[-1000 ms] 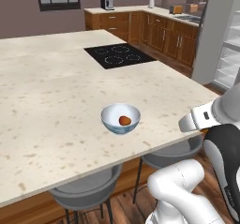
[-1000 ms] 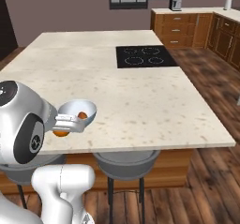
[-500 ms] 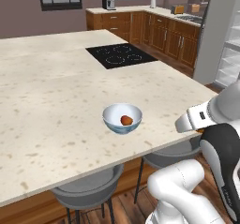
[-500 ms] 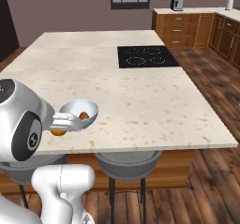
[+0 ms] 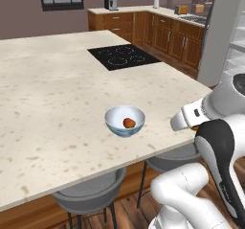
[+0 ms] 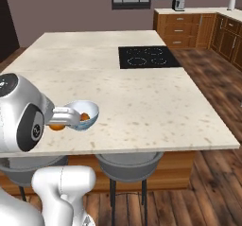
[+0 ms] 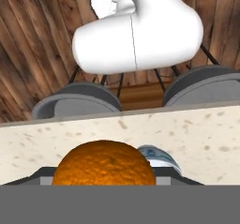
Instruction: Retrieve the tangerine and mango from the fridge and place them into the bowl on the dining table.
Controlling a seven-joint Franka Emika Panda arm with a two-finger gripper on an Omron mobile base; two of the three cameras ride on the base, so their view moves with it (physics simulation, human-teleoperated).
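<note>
End effector [image 7: 104,183] clamped on tangerine [image 7: 103,164], near bowl [image 5: 125,121] with mango [image 5: 128,122] on dining table [image 5: 52,103].

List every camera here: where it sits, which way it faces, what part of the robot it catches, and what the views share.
Left base view: behind the arm to its left, facing forward and down over the dining table at the bowl; arm at lower right.
Right base view: behind to its right, same table and bowl; arm at lower left.
Hand view: on the hand, looking along the gripper holding the tangerine, toward table edge and stools.
Shared: table and bowl.
</note>
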